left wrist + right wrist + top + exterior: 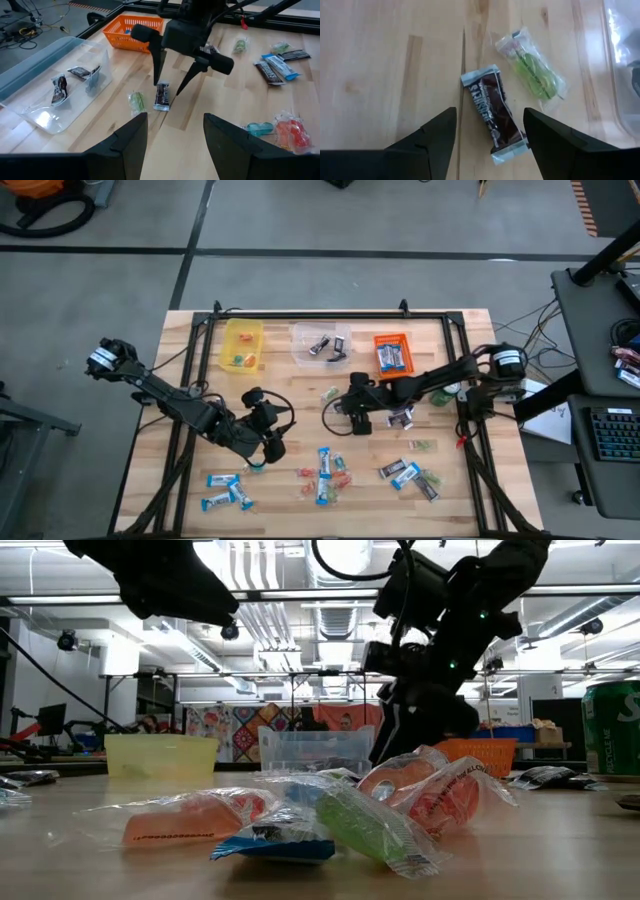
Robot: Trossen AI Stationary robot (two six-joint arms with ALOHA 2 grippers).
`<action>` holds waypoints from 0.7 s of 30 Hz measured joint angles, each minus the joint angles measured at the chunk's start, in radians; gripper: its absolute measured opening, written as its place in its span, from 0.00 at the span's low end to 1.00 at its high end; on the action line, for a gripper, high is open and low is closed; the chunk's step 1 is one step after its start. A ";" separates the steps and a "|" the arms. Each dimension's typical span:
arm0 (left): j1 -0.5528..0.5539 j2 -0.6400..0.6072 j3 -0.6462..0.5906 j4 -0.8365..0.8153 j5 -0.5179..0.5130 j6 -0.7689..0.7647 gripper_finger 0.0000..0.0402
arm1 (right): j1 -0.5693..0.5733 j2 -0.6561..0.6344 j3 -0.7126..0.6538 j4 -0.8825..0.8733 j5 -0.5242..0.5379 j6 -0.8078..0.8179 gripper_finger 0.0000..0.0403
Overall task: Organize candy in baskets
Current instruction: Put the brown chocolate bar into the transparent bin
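Candy lies scattered over the wooden table [190,370]: blue-and-white bars [222,480] toward the seven o'clock corner, red, orange and blue pieces [325,475] at six o'clock, dark bars [405,473] toward five. Three baskets stand in a row at twelve o'clock, the yellow basket [242,344] with a few orange and green sweets in it, the clear basket [321,343] with dark wrapped pieces, the orange basket [394,353] with blue-and-white bars

The right gripper [490,135] hangs just above the middle of the table with its fingers spread wide, a dark brown chocolate bar [492,116] lying on the wood between them, not gripped. A green sweet [534,66] in clear wrap lies just beside the bar, at its two o'clock in the wrist view. The left gripper [175,135] waits at about eight o'clock from centre, fingers also spread and holding nothing

To my eye the step in hand is picking up that dark bar. The next move looks like coming down over it, closing across its narrow width without catching the green sweet, then carrying it to the clear basket where the other dark pieces lie

The bar's wrapper has pale lettering that looks like Hershey's, though I can't read it for sure. A green can [612,730] at the table's edge shows a white letter or two, too little to make out
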 joint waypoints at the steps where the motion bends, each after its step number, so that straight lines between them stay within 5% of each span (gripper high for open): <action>1: 0.000 0.000 0.000 0.000 0.000 0.000 0.44 | 0.000 0.004 0.002 0.001 0.001 -0.003 0.55; 10: 0.000 0.000 0.000 0.002 0.000 0.000 0.44 | -0.022 0.050 0.007 0.002 -0.006 -0.004 0.43; 21: 0.000 0.000 -0.001 0.006 0.000 0.000 0.44 | -0.026 0.054 0.007 0.003 -0.054 -0.005 0.08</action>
